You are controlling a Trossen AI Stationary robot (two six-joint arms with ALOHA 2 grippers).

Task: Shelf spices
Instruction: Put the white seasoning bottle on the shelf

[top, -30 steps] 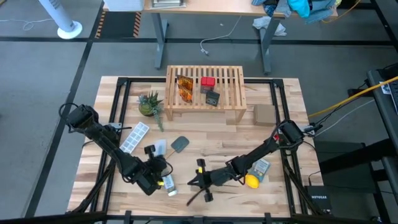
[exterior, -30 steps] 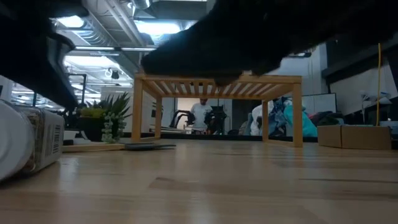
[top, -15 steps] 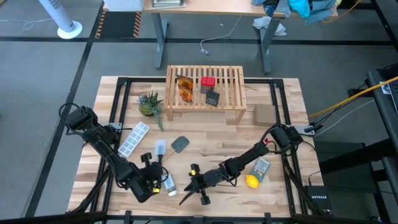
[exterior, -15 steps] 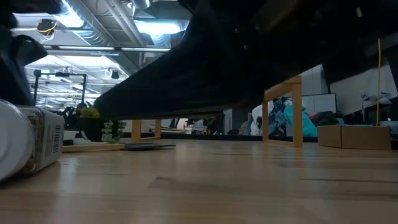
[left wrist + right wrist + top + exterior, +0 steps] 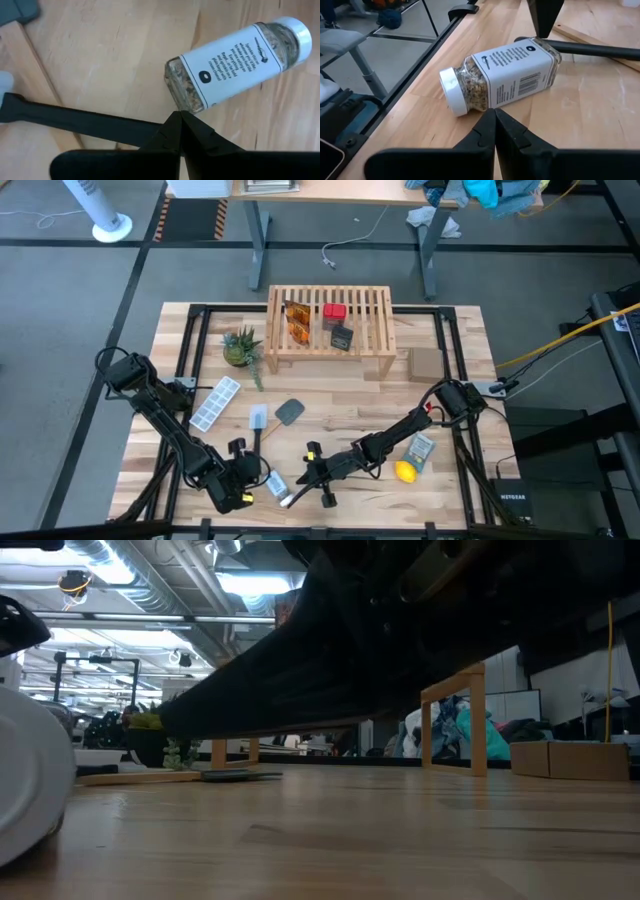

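The clear white-capped bottle (image 5: 277, 488) lies on its side near the table's near edge, also seen in the left wrist view (image 5: 235, 65) and the right wrist view (image 5: 500, 75). In the low view its cap (image 5: 28, 785) faces the camera. My left gripper (image 5: 176, 116) is shut at the bottle's base end. My right gripper (image 5: 493, 113) is shut beside the bottle's labelled side. The shelf (image 5: 375, 320) stands at the far side; on it rest two amber packets (image 5: 296, 321), a red box (image 5: 334, 311) and a black box (image 5: 342, 338). My left gripper meets the bottle with its shut fingertips (image 5: 541, 30) at the edge of the base (image 5: 181, 102), coming from above, pointing down. The bottle lies flat on the table. My right gripper has its shut tips against or just short of the label side (image 5: 487, 97), level with the table; I cannot tell whether they touch.
A black-handled spatula (image 5: 75, 122) lies just behind the bottle. A white tray (image 5: 217, 402), a grey spatula head (image 5: 289, 411) and a plant (image 5: 240, 346) stand left of centre. A lemon (image 5: 404, 471), a grey-blue packet (image 5: 420, 448) and a cardboard box (image 5: 425, 362) are on the right.
My left gripper has moved toward the table's near edge and a little left. My right gripper has moved left toward the bottle. The bottle has slid slightly toward the near edge and turned about; its cap now faces the low camera where its label side showed before.
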